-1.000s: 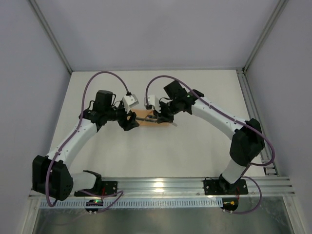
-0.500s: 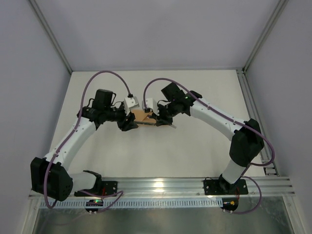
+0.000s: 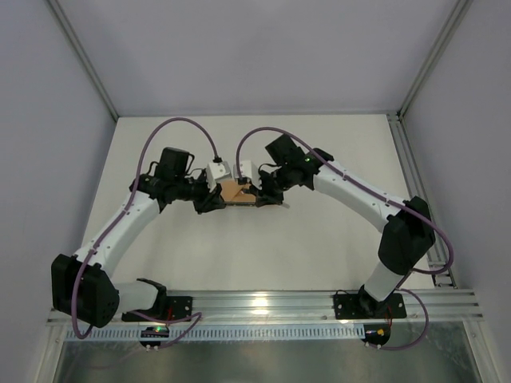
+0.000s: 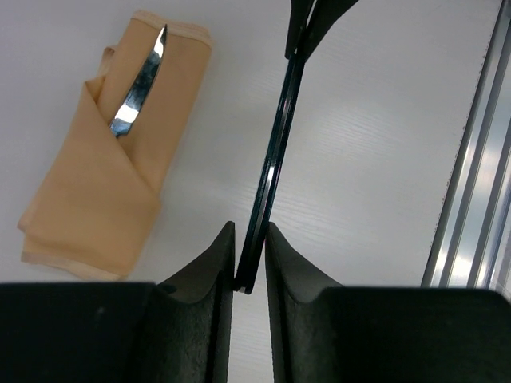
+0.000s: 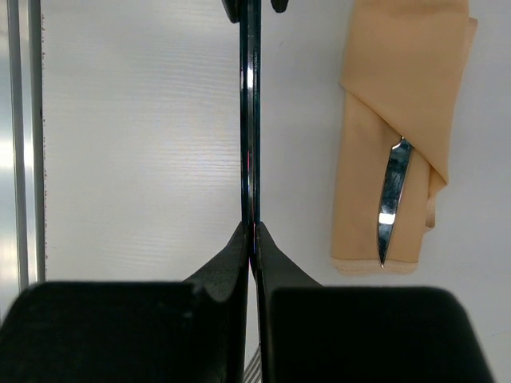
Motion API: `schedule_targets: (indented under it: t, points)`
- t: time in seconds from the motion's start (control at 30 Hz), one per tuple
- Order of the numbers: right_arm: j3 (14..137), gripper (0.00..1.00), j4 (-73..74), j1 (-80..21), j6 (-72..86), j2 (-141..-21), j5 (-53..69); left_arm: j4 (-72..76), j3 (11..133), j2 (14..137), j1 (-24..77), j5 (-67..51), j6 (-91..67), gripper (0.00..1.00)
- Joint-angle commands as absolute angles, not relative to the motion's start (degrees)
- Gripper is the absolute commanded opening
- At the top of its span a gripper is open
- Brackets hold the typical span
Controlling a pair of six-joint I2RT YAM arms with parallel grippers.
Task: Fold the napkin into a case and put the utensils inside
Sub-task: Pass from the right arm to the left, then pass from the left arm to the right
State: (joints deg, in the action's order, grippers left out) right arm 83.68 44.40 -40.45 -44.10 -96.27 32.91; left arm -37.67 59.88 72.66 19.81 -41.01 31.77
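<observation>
The napkin lies folded as a peach case [image 3: 236,191] [image 4: 96,199] [image 5: 399,88] on the white table, with the knife's silver blade [image 4: 140,84] [image 5: 391,199] sticking out of its pocket. The fork [image 4: 275,144] [image 5: 250,120], seen edge-on as a thin teal strip, hangs above the table beside the case, spanning between both grippers. My right gripper [image 5: 250,227] [image 3: 260,195] is shut on it near the tines. My left gripper [image 4: 249,231] [image 3: 215,199] has closed in on the handle end, which touches both fingers.
An aluminium rail [image 4: 471,199] [image 5: 24,144] runs along the table's edge, and a wider rail [image 3: 263,302] crosses in front of the arm bases. Frame posts [image 3: 435,56] rise at the back corners. Both arms meet over the table's middle.
My left gripper's jaws have narrowed from wide open onto the fork's handle and it has edged toward the arm bases. The right gripper, still shut on the fork, shifted slightly toward the arm bases.
</observation>
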Motion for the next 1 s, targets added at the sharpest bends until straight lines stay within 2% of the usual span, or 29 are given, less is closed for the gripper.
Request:
schedule_targets:
  t: [0.0, 0.07, 0.1, 0.13, 0.33, 0.37, 0.4, 0.47, 0.5, 0.53, 0.7, 0.8, 0.97]
  points:
    - [85.3, 0.04, 41.8, -40.7, -44.1, -92.4, 35.1, -38.1, 61.4, 73.0, 20.7, -41.0, 31.6, 0.17]
    - [85.3, 0.04, 41.7, -40.8, -44.0, -92.5, 35.2, -38.4, 61.5, 73.2, 20.7, -41.2, 31.5, 0.12]
    - [85.3, 0.04, 41.7, -40.7, -44.1, -92.5, 35.3, -38.4, 61.5, 73.1, 20.7, -41.1, 31.2, 0.03]
    - [85.1, 0.04, 41.5, -40.8, -43.9, -92.4, 35.4, -38.4, 61.7, 73.3, 20.7, -41.1, 30.7, 0.0]
    - [81.3, 0.05, 36.2, -40.8, -42.5, -90.0, 34.6, -39.3, 62.7, 73.8, 20.7, -41.7, 24.9, 0.0]
    - [79.8, 0.09, 34.3, -40.8, -42.6, -89.0, 34.0, -39.4, 62.9, 74.0, 20.7, -41.8, 23.8, 0.0]
    - [77.9, 0.26, 32.5, -40.7, -43.1, -87.9, 33.3, -39.6, 63.2, 74.2, 20.7, -42.1, 22.9, 0.0]
    - [72.4, 0.36, 26.6, -40.7, -44.3, -83.9, 32.9, -40.1, 63.6, 74.5, 20.7, -42.7, 20.1, 0.0]
    - [69.2, 0.43, 24.8, -40.9, -44.7, -82.7, 33.0, -40.0, 63.6, 74.6, 20.7, -42.7, 19.3, 0.0]
    - [67.4, 0.56, 20.6, -41.0, -44.9, -81.3, 32.6, -40.1, 63.7, 74.7, 20.7, -42.5, 18.6, 0.0]
    - [56.2, 0.58, 8.1, -43.0, -45.9, -72.5, 26.4, -42.1, 65.2, 76.7, 20.5, -40.3, 13.0, 0.0]
    - [47.2, 0.59, -4.8, -46.5, -43.5, -70.0, 18.7, -41.8, 65.3, 78.7, 20.1, -39.6, 9.1, 0.0]
    - [37.4, 0.6, -27.7, -51.5, -34.7, -72.9, 7.8, -42.6, 66.8, 83.3, 18.0, -43.5, 4.6, 0.0]
